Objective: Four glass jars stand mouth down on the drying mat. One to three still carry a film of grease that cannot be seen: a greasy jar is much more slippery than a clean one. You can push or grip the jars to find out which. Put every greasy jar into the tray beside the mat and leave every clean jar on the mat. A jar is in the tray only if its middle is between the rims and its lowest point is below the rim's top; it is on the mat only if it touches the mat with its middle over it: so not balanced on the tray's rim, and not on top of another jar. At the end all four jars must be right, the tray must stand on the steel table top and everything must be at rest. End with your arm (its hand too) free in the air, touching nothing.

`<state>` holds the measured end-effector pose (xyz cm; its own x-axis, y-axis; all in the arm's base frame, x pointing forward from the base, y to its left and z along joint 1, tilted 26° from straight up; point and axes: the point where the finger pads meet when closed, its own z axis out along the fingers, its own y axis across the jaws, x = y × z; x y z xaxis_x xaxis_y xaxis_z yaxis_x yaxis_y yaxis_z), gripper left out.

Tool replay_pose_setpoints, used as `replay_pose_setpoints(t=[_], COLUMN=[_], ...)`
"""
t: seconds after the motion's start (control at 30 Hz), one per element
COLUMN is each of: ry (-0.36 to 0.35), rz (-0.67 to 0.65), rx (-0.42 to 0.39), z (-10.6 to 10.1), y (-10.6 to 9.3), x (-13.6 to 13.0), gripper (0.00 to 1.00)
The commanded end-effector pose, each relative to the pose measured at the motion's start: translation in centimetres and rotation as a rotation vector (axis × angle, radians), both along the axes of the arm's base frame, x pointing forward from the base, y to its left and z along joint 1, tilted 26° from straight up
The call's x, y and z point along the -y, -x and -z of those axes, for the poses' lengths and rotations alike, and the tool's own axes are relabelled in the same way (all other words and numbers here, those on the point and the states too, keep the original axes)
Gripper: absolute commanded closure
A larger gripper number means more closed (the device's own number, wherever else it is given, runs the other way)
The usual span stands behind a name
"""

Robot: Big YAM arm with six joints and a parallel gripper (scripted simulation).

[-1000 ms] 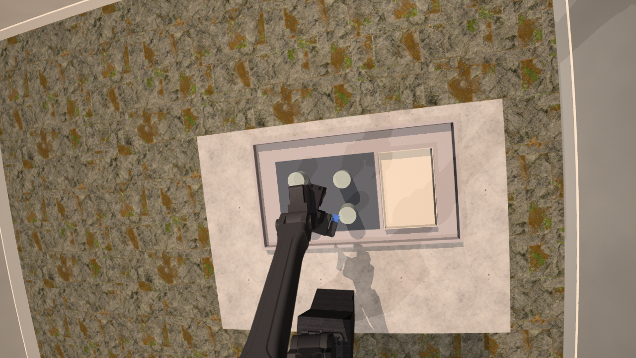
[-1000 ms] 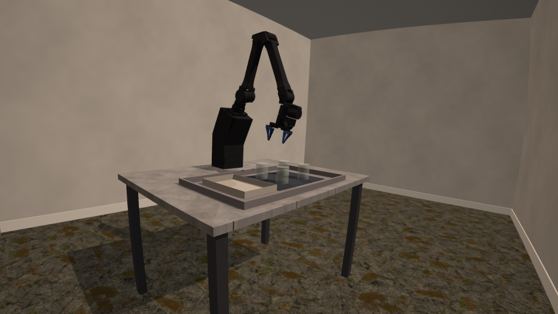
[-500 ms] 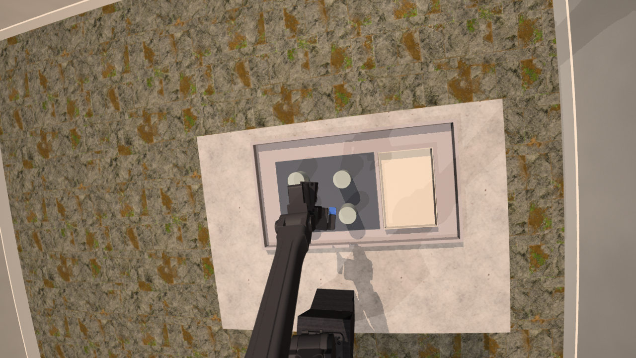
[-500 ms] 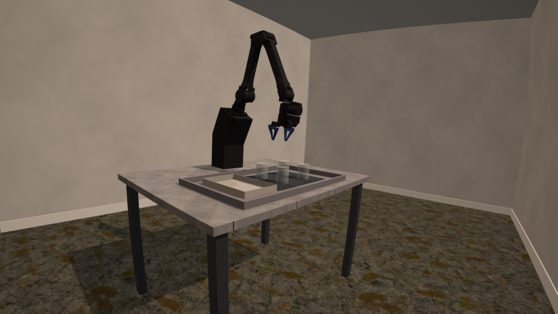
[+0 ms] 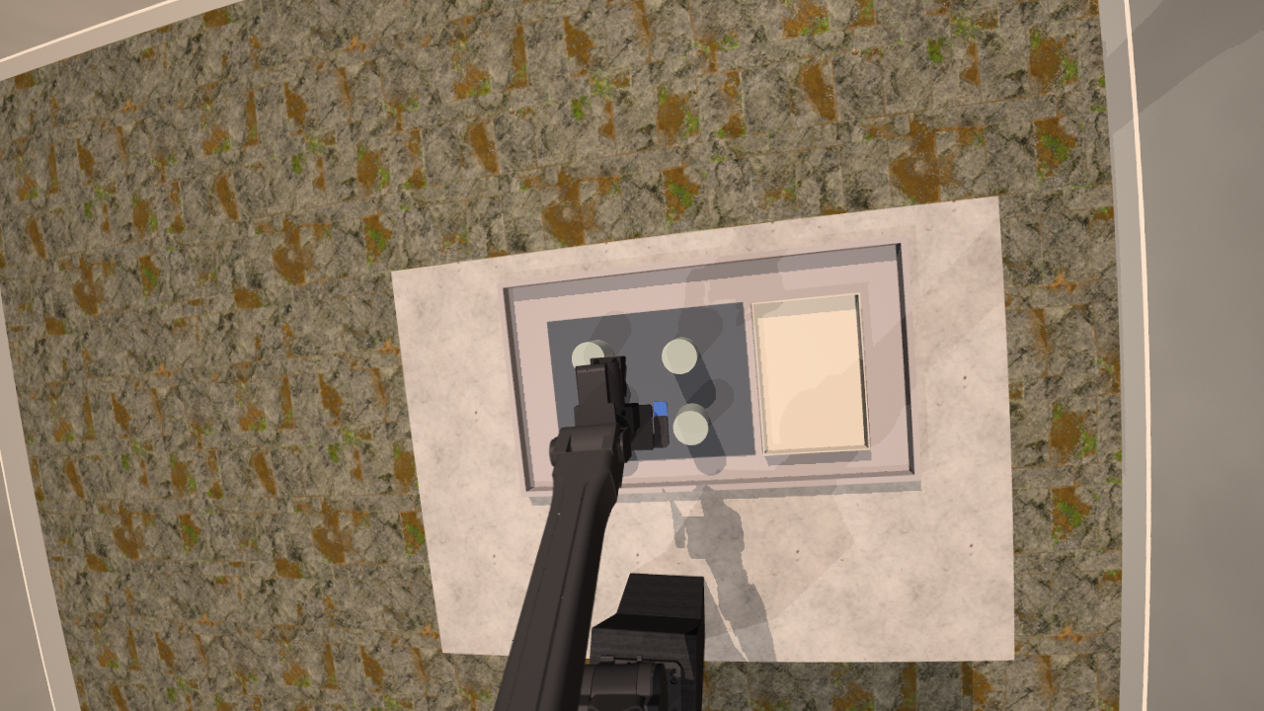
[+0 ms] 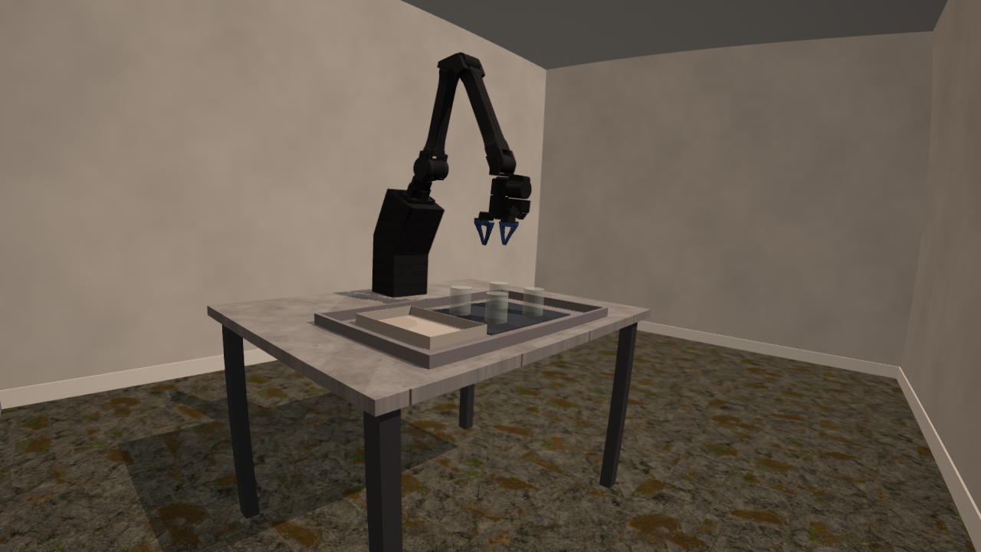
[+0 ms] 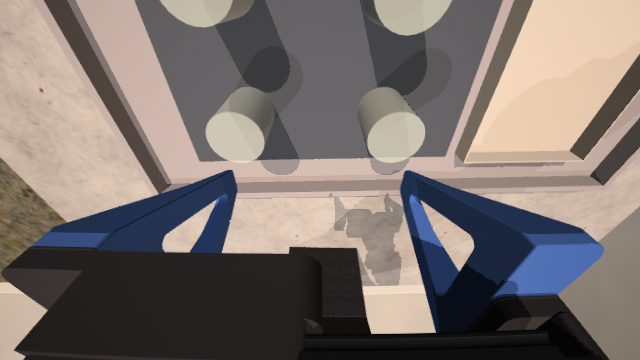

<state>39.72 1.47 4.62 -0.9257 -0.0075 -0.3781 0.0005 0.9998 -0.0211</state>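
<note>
Four pale glass jars stand upright on the dark drying mat [image 5: 638, 338] [image 7: 320, 100]. The far left jar [image 5: 588, 355] [image 6: 533, 302] [image 7: 200, 10], far right jar [image 5: 679, 355] [image 6: 496, 308] [image 7: 412, 15] and near right jar [image 5: 690, 427] [image 6: 460, 300] [image 7: 396, 136] show in all views. The arm hides the near left jar [image 6: 498, 287] [image 7: 235, 136] in the top view. The cream tray [image 5: 864, 371] [image 6: 456, 335] [image 7: 491, 85] lies right of the mat, holding no jar. My gripper [image 6: 495, 243] [image 7: 318, 179] is open and empty, high above the jars, pointing down.
A raised rim [image 5: 907, 371] [image 6: 514, 344] [image 7: 320, 186] surrounds the mat and tray on the table. The black arm base [image 5: 658, 609] [image 6: 408, 247] stands outside it on the near side. The arm's upper link [image 5: 570, 521] crosses over the near left of the rim.
</note>
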Motion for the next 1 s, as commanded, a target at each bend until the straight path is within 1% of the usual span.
replay_pose_setpoints(t=[0.0,0.13,0.17,0.4,0.43,0.97], ry=[0.003,0.005,0.005,0.005,0.005,0.005], rz=[-0.015,-0.028,-0.028,-0.028,-0.028,-0.028], rx=[0.039,0.061,0.061,0.061,0.061,0.061], z=[-1.3,-1.9,-2.9,-2.9,-2.9,-2.9], y=[-1.0,-1.5,-2.3,-2.3,-2.3,-2.3], x=[0.1,0.2,0.4,0.4,0.4,0.4], gripper=[0.0,0.0,0.0,0.0,1.0,1.0])
